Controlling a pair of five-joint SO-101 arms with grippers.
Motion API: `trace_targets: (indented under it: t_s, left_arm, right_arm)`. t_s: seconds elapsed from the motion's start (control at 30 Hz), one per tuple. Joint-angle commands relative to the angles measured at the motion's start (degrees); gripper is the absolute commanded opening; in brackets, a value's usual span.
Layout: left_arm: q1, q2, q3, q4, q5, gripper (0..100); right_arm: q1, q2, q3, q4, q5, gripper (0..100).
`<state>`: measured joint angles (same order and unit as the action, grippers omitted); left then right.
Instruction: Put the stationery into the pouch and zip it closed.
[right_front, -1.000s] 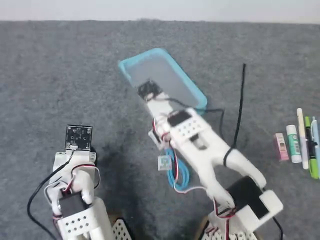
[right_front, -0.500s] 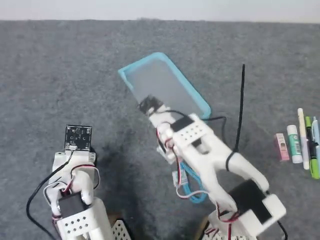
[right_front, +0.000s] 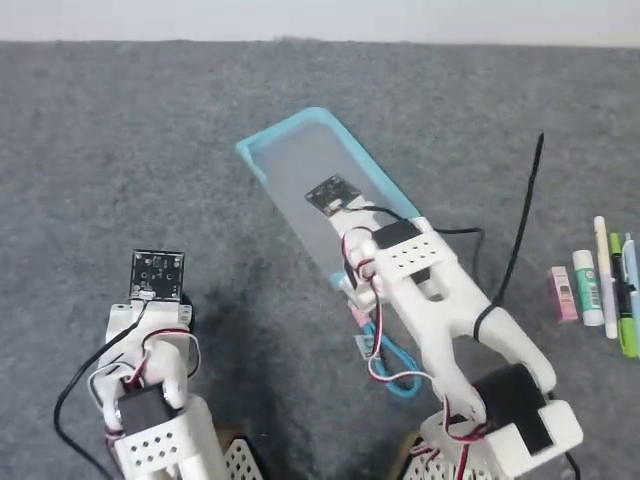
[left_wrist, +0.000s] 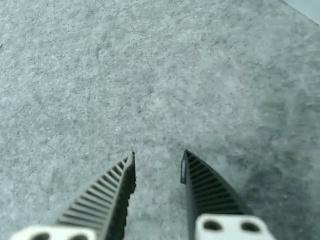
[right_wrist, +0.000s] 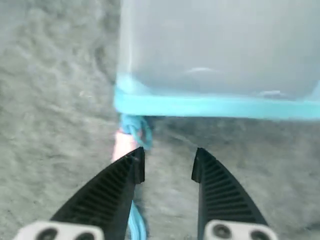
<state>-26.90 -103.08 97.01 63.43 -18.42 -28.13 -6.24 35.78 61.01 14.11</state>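
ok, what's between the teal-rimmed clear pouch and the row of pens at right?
In the high view, a thin black cable crosses that stretch of grey carpet; a small pink box and a glue stick lie just left of the pens.

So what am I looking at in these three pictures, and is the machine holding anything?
These are two small robot arms, a left arm and a right arm, side by side on a grey, felt-like table. One picture looks down from a fixed camera above. The other two come from small cameras on each arm's wrist, looking out past its pincer. The left pincer is open over bare grey surface and holds nothing. The right pincer is open and empty too, right at the turquoise edge of a see-through pouch. A turquoise cord with a pink tab sits at the pouch's corner, beside one finger. Farther to the right lies the stationery: pens and markers in a row, not yet in the pouch.
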Motion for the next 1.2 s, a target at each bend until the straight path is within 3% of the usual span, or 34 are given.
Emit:
trace_targets:
  t_s: [0.0, 0.2, 0.5, 0.67, 0.87, 1.0, 1.17]
  left_arm:
    - [0.3, 0.4, -0.3, 0.4, -0.6, 15]
    - [0.3, 0.4, -0.3, 0.4, -0.6, 15]
    - [0.3, 0.4, -0.3, 0.4, -0.6, 15]
    - [0.3, 0.4, -0.3, 0.4, -0.6, 15]
    - [0.3, 0.4, -0.3, 0.4, -0.6, 15]
    - [0.3, 0.4, -0.3, 0.4, -0.6, 15]
    - [0.3, 0.4, -0.3, 0.4, -0.6, 15]
  right_arm:
    - [0.3, -2.7, -2.6, -2.2, -0.6, 15.2]
    - [0.3, -0.1, -3.8, -7.9, -0.4, 15.1]
    - [-1.1, 14.6, -20.3, -6.9, -4.2, 15.1]
    - [-4.4, 13.9, -24.9, -2.9, -7.4, 15.1]
    - [-6.5, 3.3, -19.7, 2.5, -9.7, 15.1]
    - [-9.9, 0.6, -9.9, -3.0, -9.6, 15.1]
    - [-8.7, 4.5, -6.4, -8.1, -9.0, 15.1]
